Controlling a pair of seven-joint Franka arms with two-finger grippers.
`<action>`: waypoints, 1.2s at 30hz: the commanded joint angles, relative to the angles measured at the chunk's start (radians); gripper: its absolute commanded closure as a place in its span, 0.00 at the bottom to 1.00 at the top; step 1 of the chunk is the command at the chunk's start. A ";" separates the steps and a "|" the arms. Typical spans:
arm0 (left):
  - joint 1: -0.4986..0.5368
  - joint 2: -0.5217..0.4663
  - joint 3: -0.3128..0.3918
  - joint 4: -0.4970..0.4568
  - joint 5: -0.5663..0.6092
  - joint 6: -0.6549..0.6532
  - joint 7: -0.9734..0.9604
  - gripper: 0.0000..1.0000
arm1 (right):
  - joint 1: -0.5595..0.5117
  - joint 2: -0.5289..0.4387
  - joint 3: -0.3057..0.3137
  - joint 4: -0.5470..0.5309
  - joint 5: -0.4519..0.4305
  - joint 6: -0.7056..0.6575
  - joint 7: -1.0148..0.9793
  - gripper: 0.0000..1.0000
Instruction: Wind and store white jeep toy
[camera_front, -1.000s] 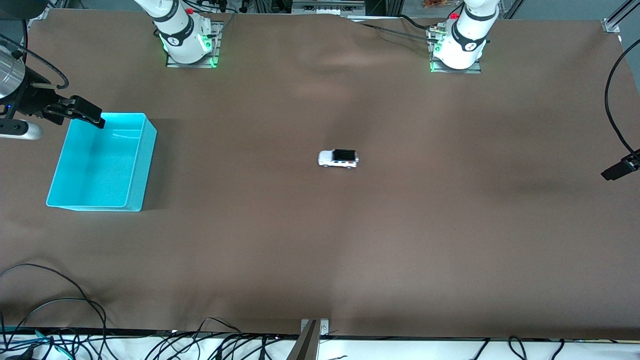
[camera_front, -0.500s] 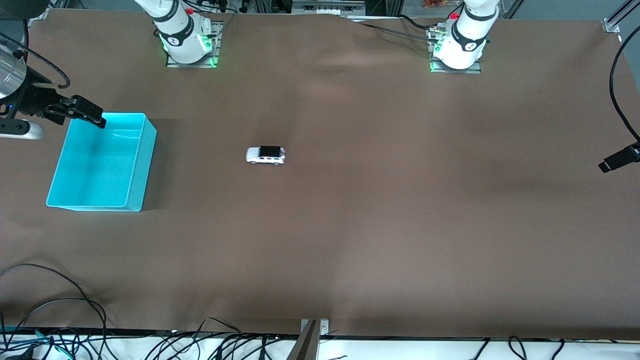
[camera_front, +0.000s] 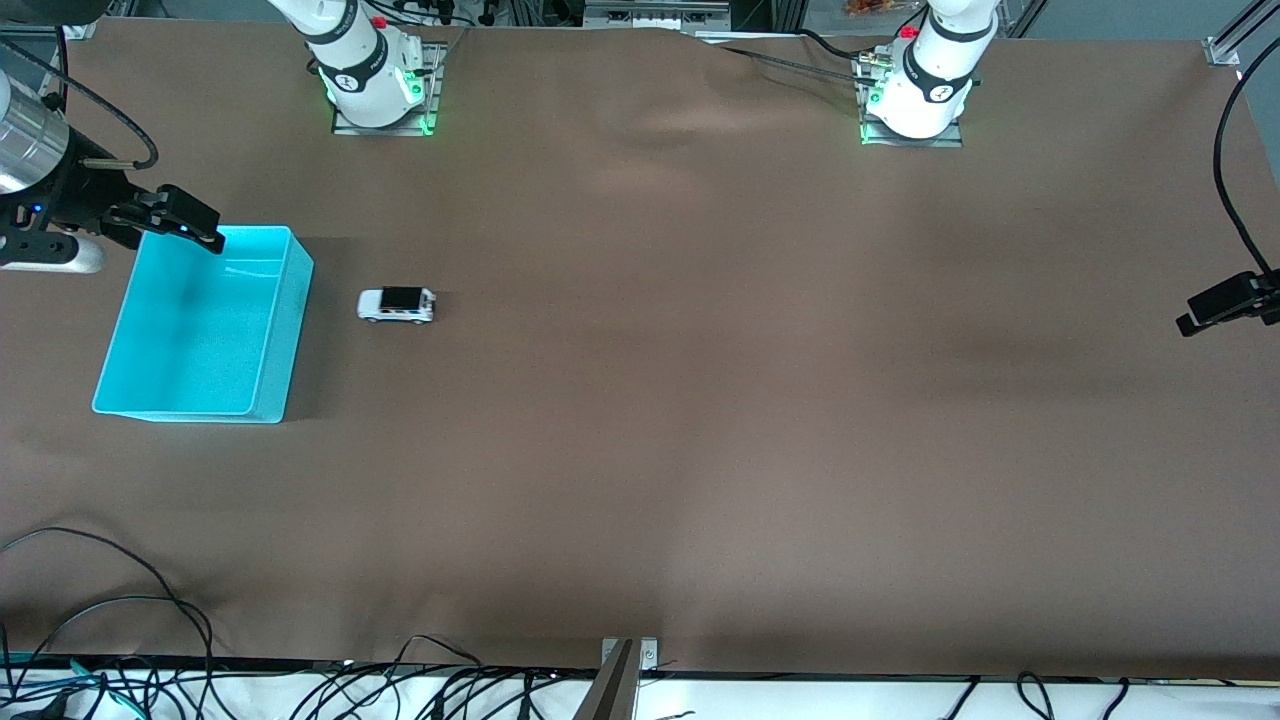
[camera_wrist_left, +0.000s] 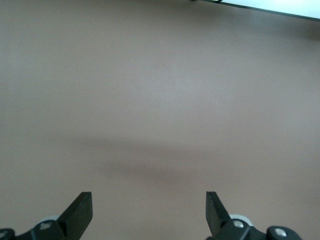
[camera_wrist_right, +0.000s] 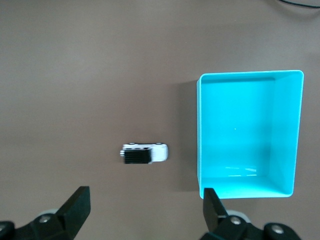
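A small boxy white jeep toy (camera_front: 396, 304) with a black roof is sitting on its wheels on the brown table covering (camera_front: 700, 420), just beside the open rectangular cyan plastic bin (camera_front: 272, 330) at the right arm's end of the table, its nose pointing at the bin wall but not touching it. The right gripper (camera_front: 190, 226) is hanging above the bin's corner farthest from the front camera, its black fingers (camera_wrist_right: 75, 205) spread wide and gripping nothing; its wrist view is looking down on both the toy (camera_wrist_right: 144, 153) and the bin (camera_wrist_right: 249, 76), whose inside is showing nothing. The left gripper (camera_front: 1205, 310) is waiting over bare covering at the left arm's end of the table, well apart from the toy, its fingers (camera_wrist_left: 80, 210) likewise spread and empty. Judged from this layout, neither arm is handling the toy and the storing is not yet done: the toy is standing outside the bin, so picking it up and dropping it inside is what is left. Whether its spring is wound cannot be told.
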 joint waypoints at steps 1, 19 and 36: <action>0.036 -0.035 0.006 -0.007 -0.066 -0.025 0.083 0.00 | -0.004 -0.007 0.010 0.013 0.000 -0.012 0.020 0.00; 0.035 -0.040 -0.002 -0.002 -0.072 -0.036 0.119 0.00 | -0.004 -0.002 0.013 0.007 0.000 -0.021 0.007 0.00; -0.099 -0.042 0.093 0.004 -0.070 -0.043 0.100 0.00 | -0.004 0.017 0.016 0.002 -0.002 -0.009 0.016 0.00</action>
